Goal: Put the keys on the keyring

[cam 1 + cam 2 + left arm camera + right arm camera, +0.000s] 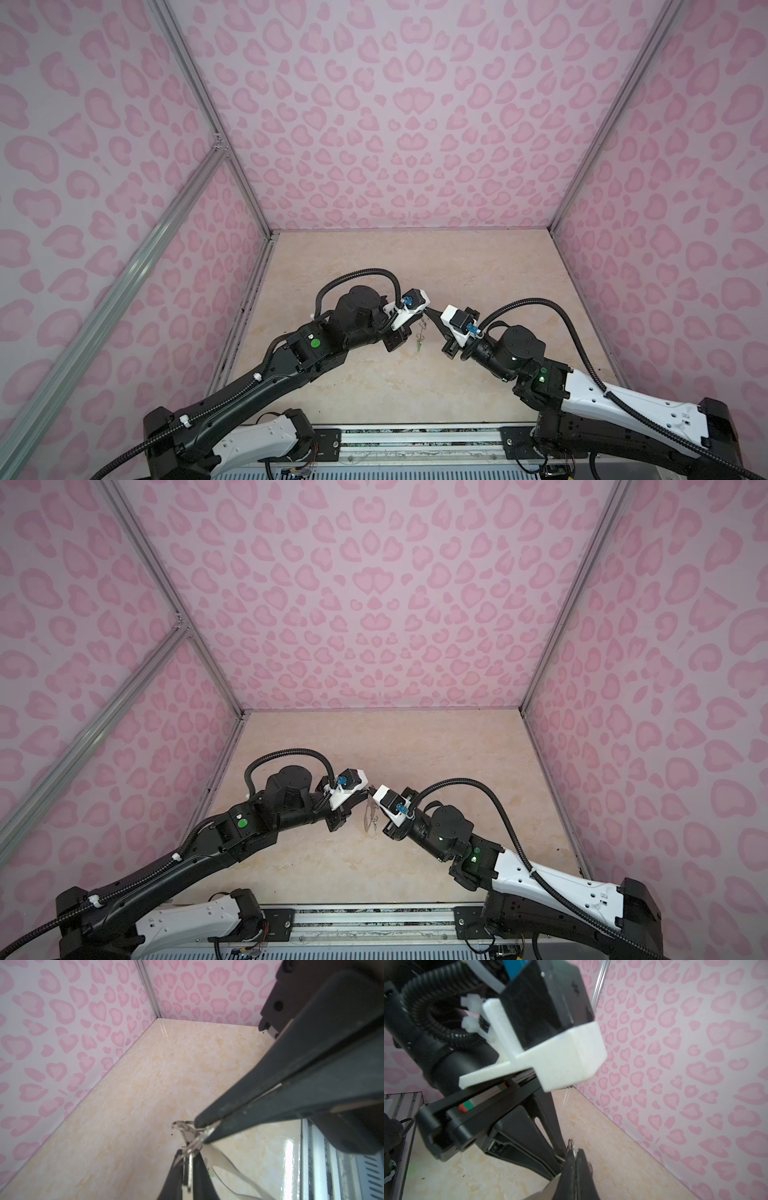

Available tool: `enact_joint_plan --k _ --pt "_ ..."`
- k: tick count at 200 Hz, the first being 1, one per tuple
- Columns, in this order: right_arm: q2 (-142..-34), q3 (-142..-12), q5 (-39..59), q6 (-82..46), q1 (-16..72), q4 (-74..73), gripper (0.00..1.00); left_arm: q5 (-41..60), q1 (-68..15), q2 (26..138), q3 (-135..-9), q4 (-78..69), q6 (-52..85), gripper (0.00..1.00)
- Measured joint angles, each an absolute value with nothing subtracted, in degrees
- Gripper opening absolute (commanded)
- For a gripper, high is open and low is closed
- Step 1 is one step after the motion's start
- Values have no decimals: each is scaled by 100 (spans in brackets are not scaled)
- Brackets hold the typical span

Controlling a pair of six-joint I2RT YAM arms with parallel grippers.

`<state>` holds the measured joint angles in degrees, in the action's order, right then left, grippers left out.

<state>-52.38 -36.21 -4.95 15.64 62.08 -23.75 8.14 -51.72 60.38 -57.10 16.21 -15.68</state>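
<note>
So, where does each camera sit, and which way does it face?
Both top views: above the robot's base, facing down and forward at the table; both arms show, left claw meeting right claw at the keyring.
Left wrist: on the left arm, looking along its own claw to the right claw and a table corner.
Right wrist: on the right arm, looking along its own claw at the left arm's camera mount.
Shared: both wrist views show the claws meeting at the keyring.

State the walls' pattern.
Pink heart-shaped blotches on pale lilac walls; clearest in a top view.
</note>
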Motion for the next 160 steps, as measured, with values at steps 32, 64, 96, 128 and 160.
enact_joint_plan --k 32,64,96,128,160 --pt "-5238 -3610 -489 1559 6206 -2493 0 1022 -5172 6020 -5706 1623 -1684 3" --pt "-5238 -3607 -421 1544 6180 -2515 0 1223 -5170 6064 -5725 1625 -1774 3" --pt "-5242 -3579 -294 1516 6143 -2541 0 1424 -5170 6125 -5787 1691 -1863 3" --pt "-5227 -3531 -132 1450 6058 -2556 0 1555 -5166 6158 -5826 1754 -1975 6" --pt "-5111 -3441 54 1369 5933 -2543 0 1503 -5175 6088 -5826 1811 -2036 31"
